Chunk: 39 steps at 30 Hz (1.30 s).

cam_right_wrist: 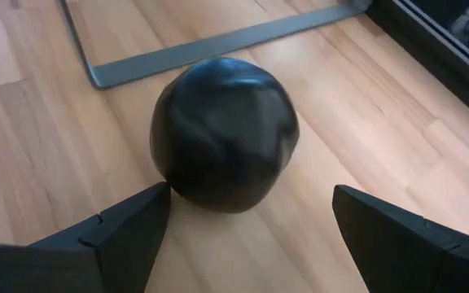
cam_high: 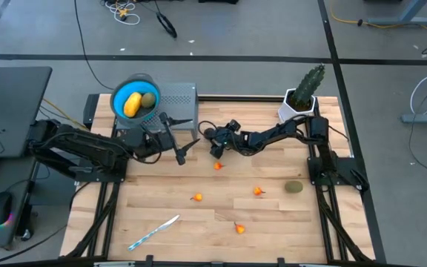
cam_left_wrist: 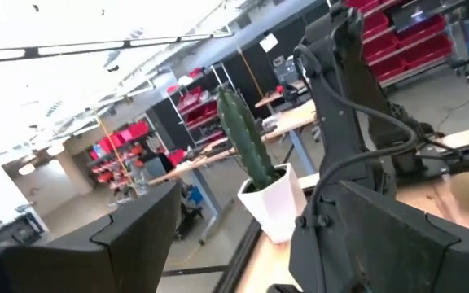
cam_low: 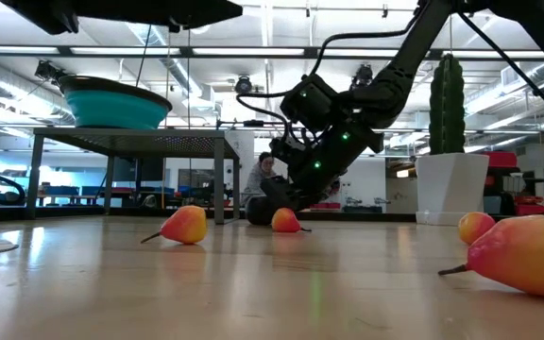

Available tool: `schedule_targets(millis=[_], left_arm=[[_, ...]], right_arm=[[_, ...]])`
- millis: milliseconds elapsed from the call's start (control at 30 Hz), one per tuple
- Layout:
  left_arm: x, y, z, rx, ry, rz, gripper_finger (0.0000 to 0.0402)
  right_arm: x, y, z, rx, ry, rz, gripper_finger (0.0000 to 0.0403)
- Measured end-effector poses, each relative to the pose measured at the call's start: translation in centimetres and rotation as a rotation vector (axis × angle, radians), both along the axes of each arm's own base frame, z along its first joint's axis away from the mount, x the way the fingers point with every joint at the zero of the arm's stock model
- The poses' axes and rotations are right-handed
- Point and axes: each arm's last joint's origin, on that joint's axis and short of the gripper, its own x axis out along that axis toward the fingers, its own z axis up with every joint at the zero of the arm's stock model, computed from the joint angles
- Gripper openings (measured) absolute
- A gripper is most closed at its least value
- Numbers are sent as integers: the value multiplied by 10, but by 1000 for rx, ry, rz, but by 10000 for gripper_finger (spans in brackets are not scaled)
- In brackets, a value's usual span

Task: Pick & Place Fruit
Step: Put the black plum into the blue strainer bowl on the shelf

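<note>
The small black ball [cam_right_wrist: 224,134] rests on the wooden table, and my right gripper [cam_right_wrist: 251,195] is open around it, one finger on each side, low over the table near the centre [cam_high: 216,145]. In the low view the ball [cam_low: 261,211] sits under that gripper. A yellow-orange oblong [cam_high: 132,103] and an olive oval [cam_high: 148,100] lie in the blue bowl [cam_high: 118,92]. A second olive oval [cam_high: 293,187] and several orange-red pieces [cam_high: 218,166] [cam_high: 197,197] [cam_high: 259,191] lie on the table. My left gripper [cam_high: 185,150] is open, raised near the bowl's stand.
The bowl stands on a grey raised stand [cam_high: 178,96] at the far left. A cactus in a white pot [cam_high: 302,96] is at the far right corner. A white-and-blue knife-like stick [cam_high: 154,231] lies near the near edge. The two grippers are close together.
</note>
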Motion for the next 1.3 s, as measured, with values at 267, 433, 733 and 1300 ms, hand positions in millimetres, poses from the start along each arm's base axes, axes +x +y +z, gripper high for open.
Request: schedule_targets(millis=[267, 433, 733, 1300], left_arm=[[1, 4, 10, 19, -20, 35, 336], [2, 4, 5, -3, 21, 53, 336], [3, -3, 2, -40, 35, 22, 336], [3, -4, -5, -35, 104, 34, 336]], right_arm=[[8, -4, 10, -55, -108, 89, 346], [10, -13, 12, -58, -164, 88, 346], [11, -23, -19, 4, -191, 80, 346], [14, -1, -19, -107, -114, 77, 268]])
